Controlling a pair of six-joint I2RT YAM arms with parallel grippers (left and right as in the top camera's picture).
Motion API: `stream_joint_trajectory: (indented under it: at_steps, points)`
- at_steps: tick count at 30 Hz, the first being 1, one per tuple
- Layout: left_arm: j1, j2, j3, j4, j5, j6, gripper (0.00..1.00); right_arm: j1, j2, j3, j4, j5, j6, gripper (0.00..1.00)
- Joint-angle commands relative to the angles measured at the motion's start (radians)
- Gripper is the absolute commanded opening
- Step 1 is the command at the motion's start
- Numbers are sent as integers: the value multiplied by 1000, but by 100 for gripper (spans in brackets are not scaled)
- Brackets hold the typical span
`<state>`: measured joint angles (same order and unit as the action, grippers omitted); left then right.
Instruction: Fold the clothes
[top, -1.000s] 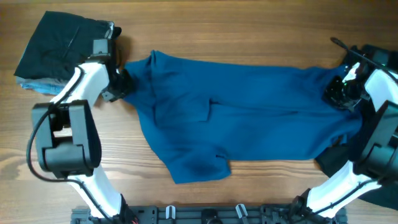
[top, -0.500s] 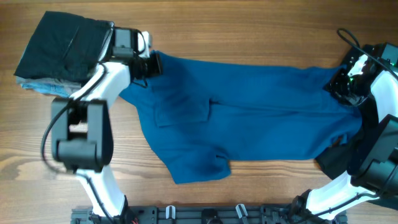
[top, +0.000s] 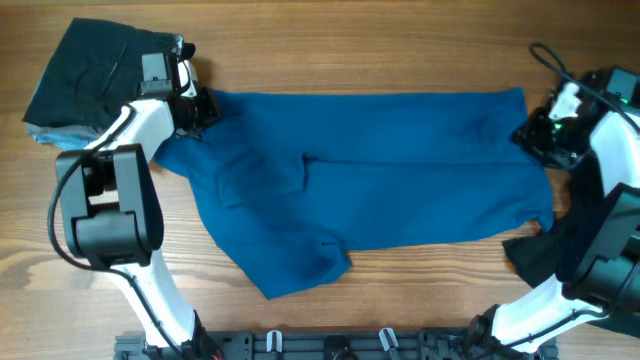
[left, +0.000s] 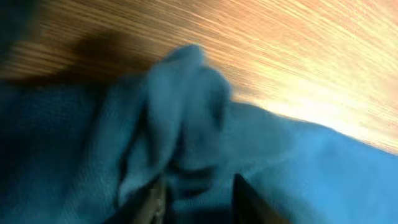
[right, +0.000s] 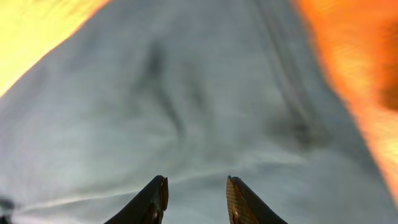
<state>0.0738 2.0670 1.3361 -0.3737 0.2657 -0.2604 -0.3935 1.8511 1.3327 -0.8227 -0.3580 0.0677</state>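
The blue polo shirt lies spread across the middle of the table, its top edge pulled straight. My left gripper is at the shirt's upper left corner. In the left wrist view its fingers are open at a bunched fold of blue cloth. My right gripper is at the shirt's right edge. In the right wrist view its fingers are apart above the cloth, which looks pale there. A folded black garment lies at the far left.
The folded black garment rests on a light blue piece. Another black garment lies at the right front, partly under my right arm. The rail runs along the front edge.
The shirt has been drawn to the left and stretched flatter, and its top edge is now straight. My left gripper moved up along the collar end, then back left. My right gripper shifted slightly left.
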Motion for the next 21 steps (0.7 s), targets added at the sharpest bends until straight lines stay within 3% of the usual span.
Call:
stream_joint_trajectory:
  at_steps: [1,2,5,7,12,14,16,21]
  points:
    - [-5,-116,-8,-29,23,21,47,92,4,-2,10,-19,-53,35]
    - [-5,-142,-8,-39,23,21,49,108,11,-3,15,11,-30,35]
    - [-5,-235,-8,-110,22,21,55,134,48,-6,38,127,103,15]
    - [-5,-297,-8,-194,22,23,56,130,80,-6,57,139,125,14]
    - [-5,-387,-8,-504,4,97,65,75,66,-6,29,64,115,22]
    - [-5,-390,-8,-626,-2,97,60,51,26,-6,-5,48,115,24]
    - [-5,-389,-13,-727,-1,97,45,23,-39,-6,-67,43,119,25]
    - [-6,-418,-13,-800,-1,109,43,-13,-115,-6,-238,86,176,41]
